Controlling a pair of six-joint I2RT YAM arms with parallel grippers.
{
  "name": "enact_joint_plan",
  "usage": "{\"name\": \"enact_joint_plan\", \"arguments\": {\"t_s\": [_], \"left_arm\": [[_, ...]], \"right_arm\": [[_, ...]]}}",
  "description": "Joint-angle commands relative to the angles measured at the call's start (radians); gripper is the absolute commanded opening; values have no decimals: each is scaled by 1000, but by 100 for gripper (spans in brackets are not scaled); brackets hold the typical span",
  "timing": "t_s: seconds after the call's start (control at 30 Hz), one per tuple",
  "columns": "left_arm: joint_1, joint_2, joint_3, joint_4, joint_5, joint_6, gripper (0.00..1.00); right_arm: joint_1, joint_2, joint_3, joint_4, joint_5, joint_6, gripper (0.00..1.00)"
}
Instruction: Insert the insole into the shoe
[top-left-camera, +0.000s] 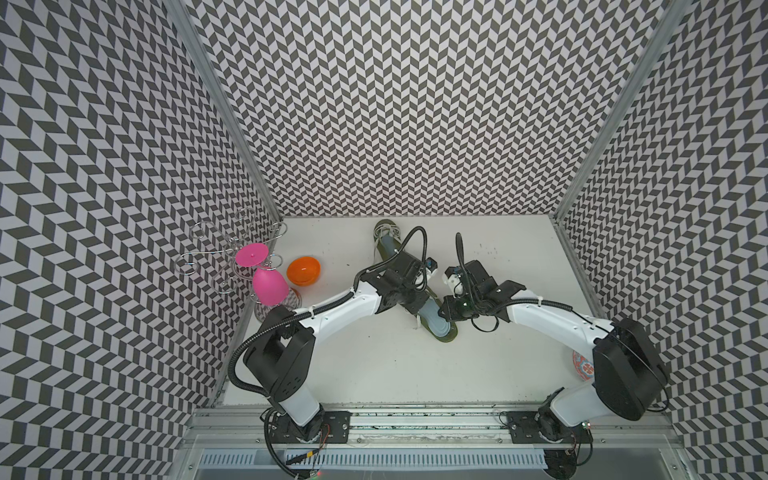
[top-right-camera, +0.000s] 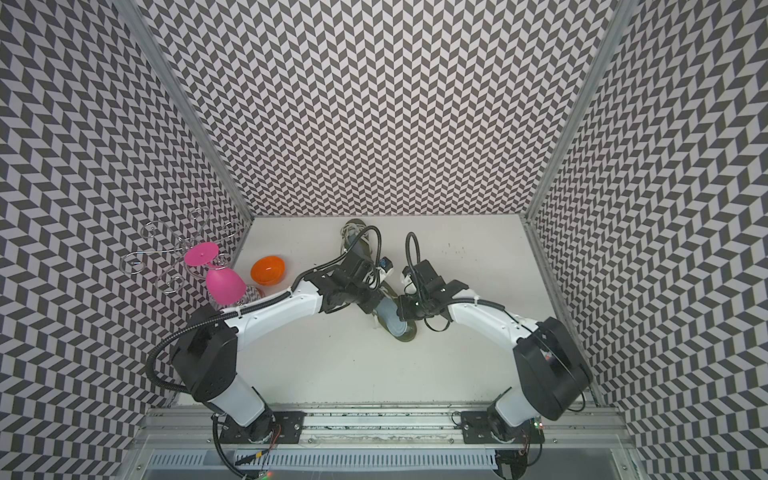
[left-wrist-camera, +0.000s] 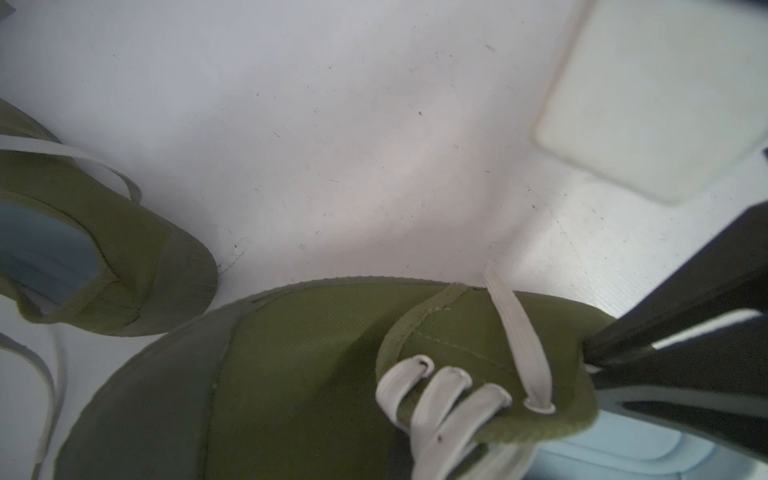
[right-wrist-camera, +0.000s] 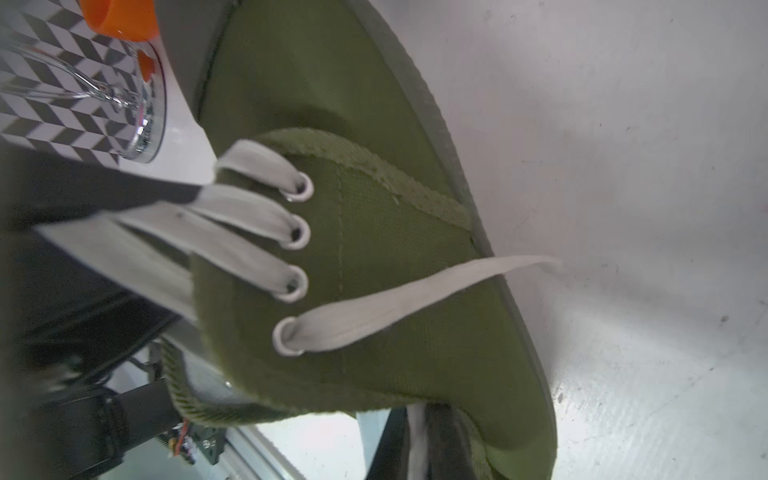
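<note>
White table (top-left-camera: 478, 374); on it near olive shoe (top-left-camera: 452, 336), far olive shoe (top-left-camera: 381, 227), orange bowl (top-left-camera: 303, 271), wire rack (top-left-camera: 294, 300), patterned plate (top-left-camera: 581, 365).

The shoe (right-wrist-camera: 395, 104) is matt olive woven canvas, with flat cloth laces (right-wrist-camera: 245, 212) and metal eyelets (right-wrist-camera: 300, 189). The white surface (left-wrist-camera: 332, 124) is smooth and faintly scuffed. The orange bowl (top-left-camera: 304, 271) is glossy plastic.

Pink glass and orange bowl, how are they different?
The pink glass hangs upside down on the wire rack; the orange bowl sits on the table. The glass has a stem and round foot; the bowl has none. The bowl shows its open inside; the glass's mouth is hidden. Both are bright and close together.
</note>
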Motion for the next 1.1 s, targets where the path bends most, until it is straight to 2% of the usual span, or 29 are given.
{"name": "enact_joint_plan", "arguments": {"t_s": [0.0, 0.3, 0.5, 0.8, 1.07], "left_arm": [[8, -50, 27, 15, 179, -11, 2], [60, -33, 27, -16, 227, 20, 3], [70, -24, 30, -2, 314, 2, 3], [83, -23, 23, 9, 412, -18, 4], [98, -28, 16, -11, 478, -4, 4]], "right_arm": [[15, -17, 10, 107, 163, -64, 9], [25, -75, -19, 93, 307, -156, 9], [79, -75, -65, 135, 370, -174, 8], [129, -76, -112, 220, 371, -181, 8], [131, -97, -121, 215, 517, -253, 5]]}}
